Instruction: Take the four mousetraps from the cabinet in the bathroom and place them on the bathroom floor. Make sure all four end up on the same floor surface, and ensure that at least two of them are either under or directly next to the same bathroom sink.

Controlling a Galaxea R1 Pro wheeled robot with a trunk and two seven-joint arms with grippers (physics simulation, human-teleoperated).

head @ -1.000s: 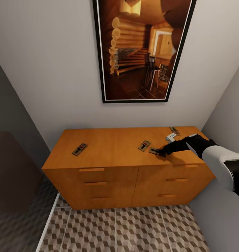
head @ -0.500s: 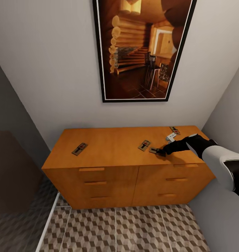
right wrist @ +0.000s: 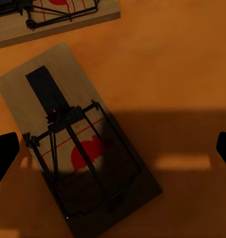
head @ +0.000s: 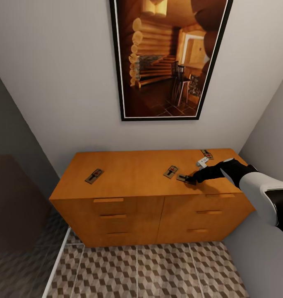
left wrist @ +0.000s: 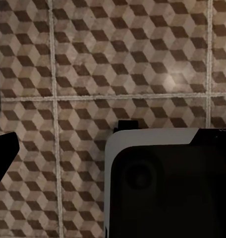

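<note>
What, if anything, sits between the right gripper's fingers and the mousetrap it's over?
Nothing visible. The right gripper is open above the mousetrap, which lies flat on the cabinet top, with another mousetrap close beside it.

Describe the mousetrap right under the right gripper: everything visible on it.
The mousetrap is a flat tan wooden board lying on the cabinet top, by its front edge. It carries a dark wire frame with a coiled spring across the middle, a black tab at one end, and red print on the wood. The right gripper hangs over it with open jaws, shadowing part of it. A second trap lies close beside it, apart.
</note>
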